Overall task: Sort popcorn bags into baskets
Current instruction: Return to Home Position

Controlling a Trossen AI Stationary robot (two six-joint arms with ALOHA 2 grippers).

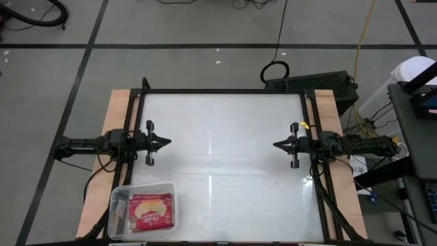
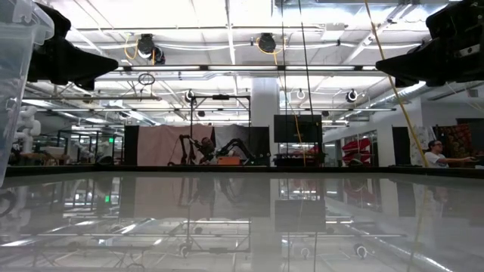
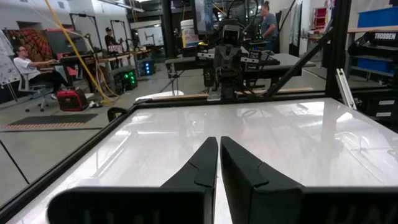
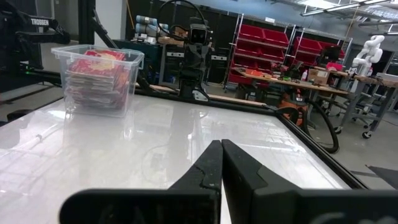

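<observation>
A clear plastic tub [image 1: 143, 208] stands on the table's near left corner, filled with a stack of red popcorn bags [image 1: 151, 210]; the top one shows its yellow-cream picture. In the right wrist view the tub [image 4: 99, 78] and its stacked bags [image 4: 96, 81] show from the side. My left gripper [image 1: 166, 143] hovers at the table's left edge, shut, pointing right. My right gripper [image 1: 277, 145] hovers at the right edge, shut, pointing left. Only the right one is far from the tub; both touch nothing.
The white glossy tabletop [image 1: 225, 157] has a black frame rail [image 1: 222, 91] around it. Wooden strips run along the left and right sides. Cables and a black box [image 1: 311, 85] lie on the floor beyond the far edge. People sit in the room behind.
</observation>
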